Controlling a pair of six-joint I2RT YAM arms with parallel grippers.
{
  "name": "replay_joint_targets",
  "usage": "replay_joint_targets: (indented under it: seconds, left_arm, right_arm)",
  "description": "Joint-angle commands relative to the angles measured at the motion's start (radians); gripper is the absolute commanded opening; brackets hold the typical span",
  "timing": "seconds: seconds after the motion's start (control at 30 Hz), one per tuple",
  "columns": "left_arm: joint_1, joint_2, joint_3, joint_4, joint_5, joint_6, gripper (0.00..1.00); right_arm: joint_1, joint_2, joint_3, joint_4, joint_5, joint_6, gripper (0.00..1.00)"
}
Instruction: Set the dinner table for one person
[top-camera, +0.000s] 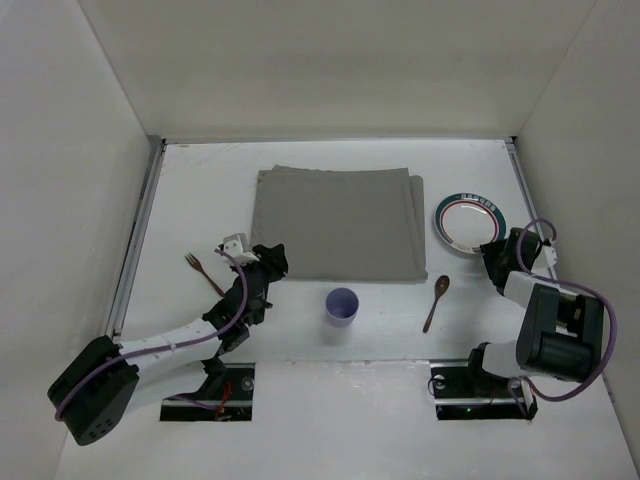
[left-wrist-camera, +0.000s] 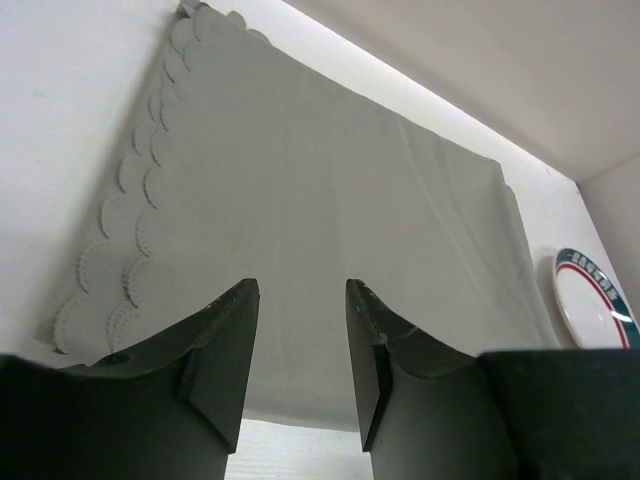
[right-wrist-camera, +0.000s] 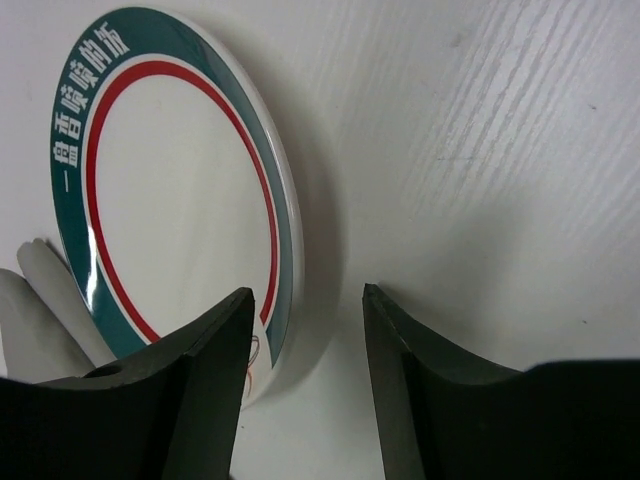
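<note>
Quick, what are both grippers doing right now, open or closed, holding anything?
Left gripper: open, holding nothing, over the grey mat.
Right gripper: open, holding nothing, at the rim of the plate.

Cropped and covered
Your left wrist view crops the round white green-rimmed plate (left-wrist-camera: 595, 308); dark gripper fingers (left-wrist-camera: 222, 350) cover the near edge of the grey scalloped cloth mat (left-wrist-camera: 330, 190).

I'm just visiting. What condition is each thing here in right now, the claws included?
Mat: spread flat, doubled over.
Plate: lying flat, empty.
Cup: upright, not held.
Spoon: lying loose.
Fork: lying loose.
Left gripper: open, holding nothing.
Right gripper: open, at the plate's rim.
</note>
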Motion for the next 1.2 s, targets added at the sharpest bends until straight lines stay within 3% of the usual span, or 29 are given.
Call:
replay_joint_targets:
  seconds: [0.0, 0.23, 0.43, 0.6, 0.73, 0.93, 1.17]
  left_arm:
    - [0.003, 0.013, -0.009, 0.064, -0.073, 0.008, 0.38]
    - [-0.001, 0.077, 0.002, 0.075, -0.061, -0.007, 0.39]
    - [0.004, 0.076, -0.005, 0.073, -0.069, -0.026, 0.41]
    - [0.007, 0.067, -0.008, 0.072, -0.072, -0.029, 0.49]
    - [0.013, 0.08, -0.005, 0.069, -0.073, -0.049, 0.5]
    - [0.019, 0.111, 0.0, 0.067, -0.067, -0.075, 0.5]
    - [0.024, 0.12, -0.003, 0.066, -0.067, -0.083, 0.5]
  right_arm:
    - [-0.018, 0.041, 0.008, 0.13, -0.064, 0.033, 0.52]
    - [-0.051, 0.145, -0.012, 0.251, -0.133, 0.087, 0.38]
    - [-0.048, 0.162, -0.017, 0.292, -0.139, 0.123, 0.12]
    - [-0.046, -0.021, -0.066, 0.325, -0.132, 0.14, 0.05]
    - [-0.014, -0.235, -0.069, 0.248, -0.124, 0.116, 0.05]
    - [0.205, -0.361, 0.02, 0.128, -0.081, 0.05, 0.05]
    - [0.559, -0.191, 0.155, 0.153, -0.063, 0.031, 0.06]
